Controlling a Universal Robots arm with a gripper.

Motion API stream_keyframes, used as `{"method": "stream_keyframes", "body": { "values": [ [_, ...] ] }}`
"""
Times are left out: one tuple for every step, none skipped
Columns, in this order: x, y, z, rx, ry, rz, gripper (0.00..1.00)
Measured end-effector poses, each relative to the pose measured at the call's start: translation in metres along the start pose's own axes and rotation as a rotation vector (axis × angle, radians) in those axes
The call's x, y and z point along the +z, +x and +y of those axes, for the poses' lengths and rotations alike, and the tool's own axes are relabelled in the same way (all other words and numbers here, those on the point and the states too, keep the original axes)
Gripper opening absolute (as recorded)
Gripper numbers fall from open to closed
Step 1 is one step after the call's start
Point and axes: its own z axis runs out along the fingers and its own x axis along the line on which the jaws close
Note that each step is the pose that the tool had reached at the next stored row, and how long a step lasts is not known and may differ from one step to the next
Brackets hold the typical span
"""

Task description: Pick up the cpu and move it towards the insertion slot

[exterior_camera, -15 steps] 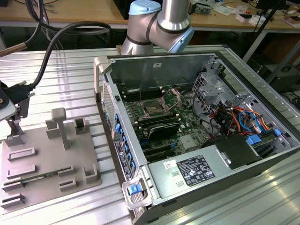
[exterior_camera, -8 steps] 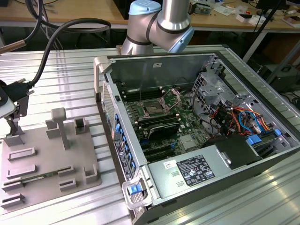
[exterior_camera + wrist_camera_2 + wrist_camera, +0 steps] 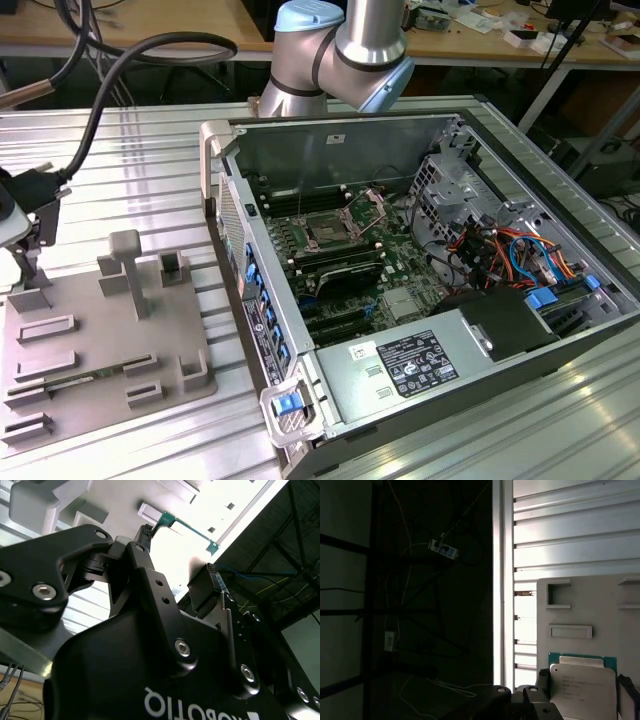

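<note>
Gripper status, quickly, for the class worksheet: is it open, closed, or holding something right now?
Gripper: closed on the cpu, with a finger at each side of it, over the grey tray.

I find the gripper's fingers, clamped on the cpu, just past the exterior view's left edge. Tray posts and the case wall bar a level path rightward. The insertion slot, frame centre, lies open from above, with the raised bracket and drive cage close beside it.
</note>
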Motion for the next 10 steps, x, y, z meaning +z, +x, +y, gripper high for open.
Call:
{"method": "stream_keyframes", "body": {
  "values": [
    [-0.0003,0.0,0.0,0.0,-0.0001,0.0,0.55],
    [-0.0009,0.0,0.0,0.0,0.0002,0.0003,0.55],
    [-0.0011,0.0,0.0001,0.0,0.0001,0.0002,0.55],
    [-0.0015,-0.0001,0.0002,0.0,0.0005,0.0004,0.55],
    [-0.0016,-0.0001,0.0002,0.0,0.0004,0.0001,0.55],
    [-0.002,0.0,0.0002,0.0,0.0004,0.0002,0.55],
    [-0.0029,0.0001,0.0003,0.0,0.0004,0.0003,0.55],
    [-0.0035,0.0001,0.0003,0.0,0.0004,0.0002,0.55],
    [-0.0035,0.0001,0.0003,0.0,0.0003,0.0,0.55],
    [-0.0042,0.0001,0.0003,0.0,0.0005,0.0004,0.55]
  ]
}}
